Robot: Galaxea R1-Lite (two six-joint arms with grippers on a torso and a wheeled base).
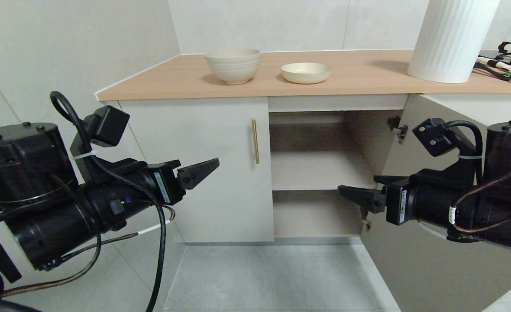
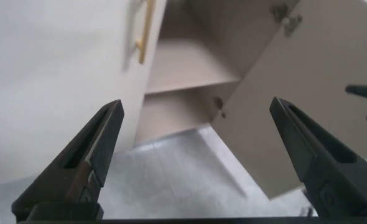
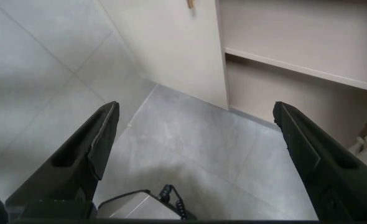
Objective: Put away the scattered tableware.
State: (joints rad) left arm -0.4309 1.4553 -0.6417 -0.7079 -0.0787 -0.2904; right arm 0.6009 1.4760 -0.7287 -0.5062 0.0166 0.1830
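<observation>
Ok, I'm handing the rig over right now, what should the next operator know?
Left gripper: open, empty, in front of the shut cabinet door.
Right gripper: open, empty, beside the open door.
Bowl and shallow dish sit apart on the countertop, neither held.
Done: the open door exposes the shelf.
Left: probably grasp each piece and set it on the shelf.

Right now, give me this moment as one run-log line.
left gripper: open, empty, before closed door | right gripper: open, empty, beside open cupboard | bowl, dish: on counter, untouched
</observation>
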